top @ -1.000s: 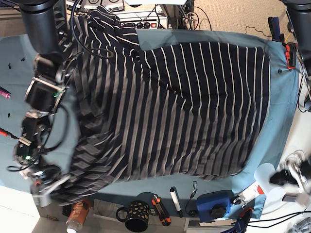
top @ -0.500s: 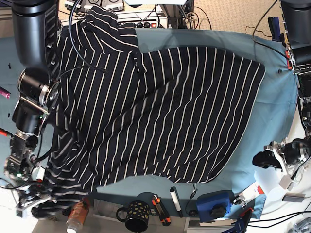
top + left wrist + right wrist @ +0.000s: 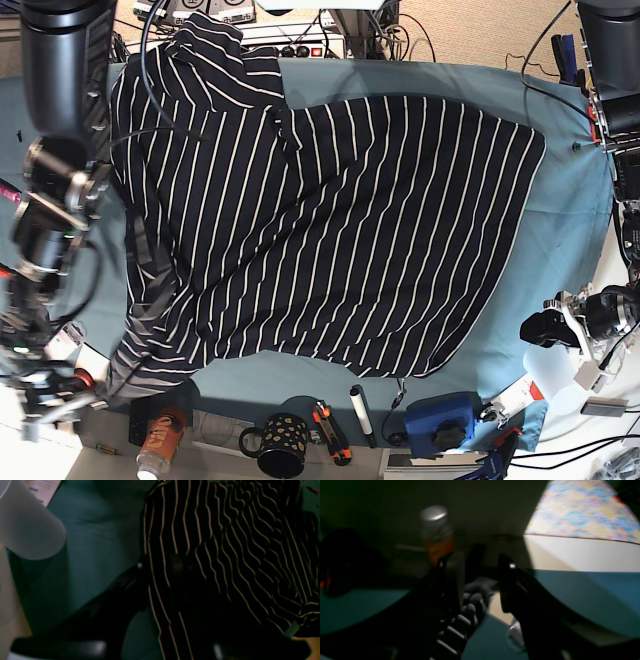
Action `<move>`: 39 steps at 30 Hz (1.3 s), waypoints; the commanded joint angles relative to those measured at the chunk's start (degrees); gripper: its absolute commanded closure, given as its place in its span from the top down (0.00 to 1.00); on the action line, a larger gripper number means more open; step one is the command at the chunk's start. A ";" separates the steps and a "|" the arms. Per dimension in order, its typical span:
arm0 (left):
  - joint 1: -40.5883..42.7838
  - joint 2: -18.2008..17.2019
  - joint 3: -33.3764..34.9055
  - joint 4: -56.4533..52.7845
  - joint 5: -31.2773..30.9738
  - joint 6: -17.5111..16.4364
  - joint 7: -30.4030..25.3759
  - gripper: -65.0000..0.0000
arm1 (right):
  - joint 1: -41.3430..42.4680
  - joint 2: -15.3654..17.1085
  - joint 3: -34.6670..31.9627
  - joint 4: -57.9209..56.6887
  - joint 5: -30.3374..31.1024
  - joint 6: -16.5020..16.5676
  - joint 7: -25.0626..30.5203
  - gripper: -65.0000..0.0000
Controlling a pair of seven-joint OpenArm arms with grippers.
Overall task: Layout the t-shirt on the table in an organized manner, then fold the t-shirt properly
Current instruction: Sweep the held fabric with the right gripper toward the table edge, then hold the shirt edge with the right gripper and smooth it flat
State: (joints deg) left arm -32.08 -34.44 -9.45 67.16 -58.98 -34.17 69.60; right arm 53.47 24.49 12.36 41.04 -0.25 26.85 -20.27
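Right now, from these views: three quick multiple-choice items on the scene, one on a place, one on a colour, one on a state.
1. In the base view, where is the black mug?
A) on top of the shirt
B) along the bottom edge, below the shirt
C) at the top right corner

2. What colour are the stripes on the t-shirt?
A) red
B) yellow
C) white

3. How does the t-shirt lie on the table?
A) spread open, not yet folded
B) folded into a neat square
C) bunched into a ball

Key: 1 B, the mug stands past the shirt's lower hem, right of the orange bottle. 2 C, thin white lines run over the dark fabric. 3 A, the body lies open across the teal cloth.
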 commanded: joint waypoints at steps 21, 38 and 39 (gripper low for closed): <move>-1.75 -1.11 -0.44 0.83 -1.31 -0.39 -1.33 0.20 | -17.11 5.31 0.07 19.71 28.15 4.15 -39.93 0.35; -1.75 -1.11 -0.44 0.83 -1.31 -0.39 -3.19 0.20 | -25.40 -5.53 0.07 19.61 16.68 -6.10 -25.83 0.35; -1.75 -1.09 -0.44 0.83 -1.31 -0.39 -3.19 0.20 | -25.40 -6.36 0.07 19.61 15.10 -7.54 -25.18 0.35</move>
State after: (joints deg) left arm -32.08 -34.46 -9.45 67.13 -59.00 -34.41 67.70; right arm 26.33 16.99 12.23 59.68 14.11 18.98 -47.03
